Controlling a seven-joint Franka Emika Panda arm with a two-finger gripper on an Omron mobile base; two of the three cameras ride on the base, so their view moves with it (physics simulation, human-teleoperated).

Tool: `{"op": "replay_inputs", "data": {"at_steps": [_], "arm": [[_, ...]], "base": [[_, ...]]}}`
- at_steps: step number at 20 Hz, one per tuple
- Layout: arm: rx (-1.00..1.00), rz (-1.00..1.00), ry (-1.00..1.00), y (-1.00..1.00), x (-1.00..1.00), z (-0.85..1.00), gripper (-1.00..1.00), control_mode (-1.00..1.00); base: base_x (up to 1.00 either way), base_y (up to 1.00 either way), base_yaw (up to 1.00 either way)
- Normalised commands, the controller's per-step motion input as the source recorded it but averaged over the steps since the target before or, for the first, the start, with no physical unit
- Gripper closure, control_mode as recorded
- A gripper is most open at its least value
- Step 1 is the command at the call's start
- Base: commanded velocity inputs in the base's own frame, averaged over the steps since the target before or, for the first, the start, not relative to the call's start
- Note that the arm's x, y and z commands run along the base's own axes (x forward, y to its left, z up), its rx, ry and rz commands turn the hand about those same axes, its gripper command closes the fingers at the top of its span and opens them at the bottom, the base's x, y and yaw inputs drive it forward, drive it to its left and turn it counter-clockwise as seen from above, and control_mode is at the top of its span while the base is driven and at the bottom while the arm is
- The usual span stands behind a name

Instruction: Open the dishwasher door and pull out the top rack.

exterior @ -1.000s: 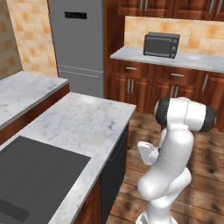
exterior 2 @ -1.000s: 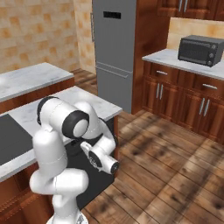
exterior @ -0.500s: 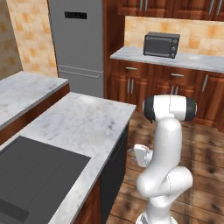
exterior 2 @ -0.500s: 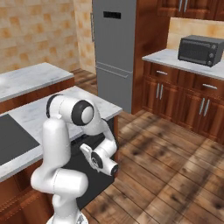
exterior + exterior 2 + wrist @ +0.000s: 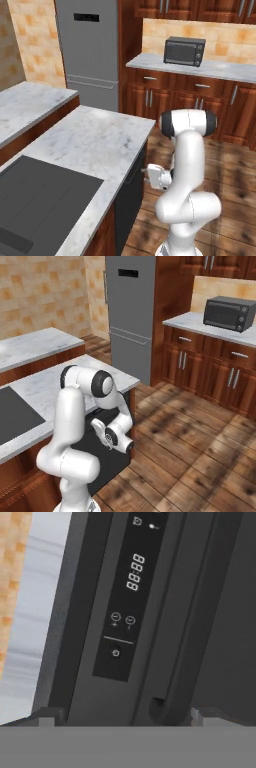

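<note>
The dishwasher door [image 5: 129, 199] is a flat black panel under the marble island counter, and it stands shut. In the hand view it is close up: a dark control strip [image 5: 125, 612] with digits and buttons, and beside it the bar handle [image 5: 186, 632] running up the panel. My gripper [image 5: 127, 719] is open. Its two fingertips [image 5: 47, 717] straddle the strip and the lower end of the handle without touching them. From the left base camera my gripper [image 5: 146, 173] hangs just off the door's upper edge. The top rack is hidden behind the door.
The marble counter [image 5: 95, 140] with a black cooktop [image 5: 35, 200] overhangs the door. A grey fridge [image 5: 90, 50] stands behind. Brown cabinets carry a microwave [image 5: 185, 50] at the back right. Wooden floor [image 5: 235, 170] lies open on the right.
The arm has swung in and brought the hand closer to the dishwasher door. The jaws stay open, and the door has not moved.
</note>
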Motion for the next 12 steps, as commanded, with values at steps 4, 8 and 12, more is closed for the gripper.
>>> {"op": "replay_inputs", "data": {"at_steps": [4,8,12], "arm": [[0.02,0.02,0.00,0.14,0.27,-0.17,-1.00,-1.00],[0.02,0.01,0.00,0.12,0.28,-0.18,-1.00,-1.00],[0.01,0.01,0.00,0.09,0.21,-0.22,-1.00,-1.00]], "base": [[0.00,0.00,0.00],[0.00,0.00,0.00],[0.00,0.00,0.00]]}}
